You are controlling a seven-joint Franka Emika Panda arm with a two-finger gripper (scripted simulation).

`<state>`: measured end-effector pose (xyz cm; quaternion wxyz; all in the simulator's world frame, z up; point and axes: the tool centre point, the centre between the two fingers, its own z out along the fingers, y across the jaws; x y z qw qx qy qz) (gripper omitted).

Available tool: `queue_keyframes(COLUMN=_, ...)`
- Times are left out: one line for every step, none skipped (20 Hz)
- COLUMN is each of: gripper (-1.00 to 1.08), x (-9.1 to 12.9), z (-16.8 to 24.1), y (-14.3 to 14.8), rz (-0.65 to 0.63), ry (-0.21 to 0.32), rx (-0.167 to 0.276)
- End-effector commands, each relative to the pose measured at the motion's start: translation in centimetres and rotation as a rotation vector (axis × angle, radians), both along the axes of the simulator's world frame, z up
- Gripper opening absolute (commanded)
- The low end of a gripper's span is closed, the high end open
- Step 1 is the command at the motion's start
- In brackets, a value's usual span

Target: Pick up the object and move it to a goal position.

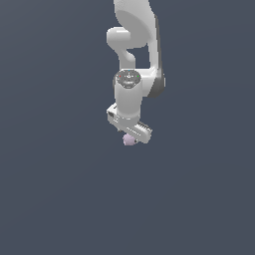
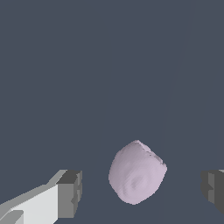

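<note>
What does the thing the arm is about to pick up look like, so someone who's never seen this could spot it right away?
Follow the white robot arm down to its gripper. Just under it, between the open fingers, sits the object, a small matte, pale pink-lilac rounded lump. It is the only coloured thing on the plain dark grey-blue floor, and much smaller than the gripper.

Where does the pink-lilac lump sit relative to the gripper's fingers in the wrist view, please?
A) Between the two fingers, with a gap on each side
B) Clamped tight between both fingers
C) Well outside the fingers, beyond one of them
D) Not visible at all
A: in the wrist view the lump lies between the two dark fingertips, with bare floor showing on both sides, so the gripper is open and not yet touching it.
</note>
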<state>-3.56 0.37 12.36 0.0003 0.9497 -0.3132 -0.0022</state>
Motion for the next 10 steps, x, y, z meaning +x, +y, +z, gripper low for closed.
queue_keyframes(gripper=1.0, x=-0.4, z=-0.4, y=0.1, rz=-0.069, ry=0.0, rx=0.0)
queue_keyframes(gripper=1.0, x=-0.5, z=-0.5, y=0.2, rz=-0.096, ry=0.0, rx=0.001)
queue_keyframes(gripper=1.0, x=-0.7, z=-0.7, y=0.3, rz=-0.122, ry=0.0, rx=0.001)
queue_keyframes(gripper=1.0, x=-0.8, z=-0.9, y=0.3, rz=-0.149, ry=0.0, rx=0.001)
queue_keyframes(gripper=1.0, x=-1.0, z=-1.0, y=0.4, rz=-0.176, ry=-0.001, rx=0.001)
queue_keyframes(gripper=1.0, x=-1.1, z=-1.2, y=0.4, rz=-0.203, ry=-0.001, rx=0.001)
queue_keyframes(gripper=1.0, x=-1.3, z=-1.3, y=0.5, rz=-0.23, ry=-0.001, rx=0.001)
queue_keyframes(gripper=1.0, x=-1.5, z=-1.4, y=0.5, rz=-0.257, ry=-0.001, rx=0.001)
queue_keyframes(gripper=1.0, x=-1.6, z=-1.6, y=0.5, rz=-0.284, ry=-0.001, rx=0.001)
queue_keyframes(gripper=1.0, x=-1.8, z=-1.7, y=0.6, rz=-0.311, ry=-0.001, rx=0.001)
